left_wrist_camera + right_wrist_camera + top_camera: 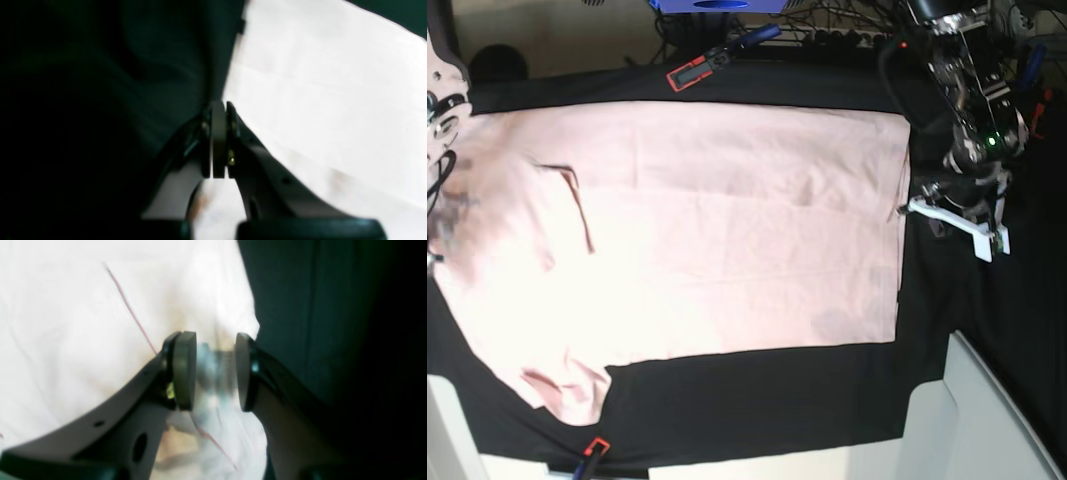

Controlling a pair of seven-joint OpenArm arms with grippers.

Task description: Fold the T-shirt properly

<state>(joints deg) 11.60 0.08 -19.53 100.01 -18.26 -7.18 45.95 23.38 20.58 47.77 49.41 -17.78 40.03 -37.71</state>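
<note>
Left tool (219, 140): pads pressed flat together, nothing visibly pinched between them in the left wrist view; in motion at the T-shirt (327, 100) edge, over the line where pale cloth meets the black cloth (116, 100) covering the counter. Same tool in the base view (905, 212), at that view's right, tip level with the shirt's right-hand edge, dark fingers (957, 222) trailing back toward the arm. Whether a fold of the hem sits caught in the closed pads: cannot tell.

Right tool (215, 371): pads standing apart, with a blurred, greyish smear across the gap between them. Too smeared to name; no grip yet. Beneath and to its left, pale shirt fabric (66, 340) crossed by a thin reddish seam line (133, 313); to its right, dark counter cloth (317, 323). In the base view only a sliver of that arm at the far left edge (442, 95), by the sleeve end of the shirt, blurred.

Farther out, in the base view: shirt (727, 250) spread flat across the black-covered counter (757, 400), plain pink side up, body running left to right, one sleeve (562, 390) angled toward the near-left corner. A few shallow creases across the middle. A red-and-black clamp (695, 70) on the far counter edge, another (592, 452) at the near edge. Beyond, a tangle of cables (837, 20) and a blue object (717, 5).
</note>
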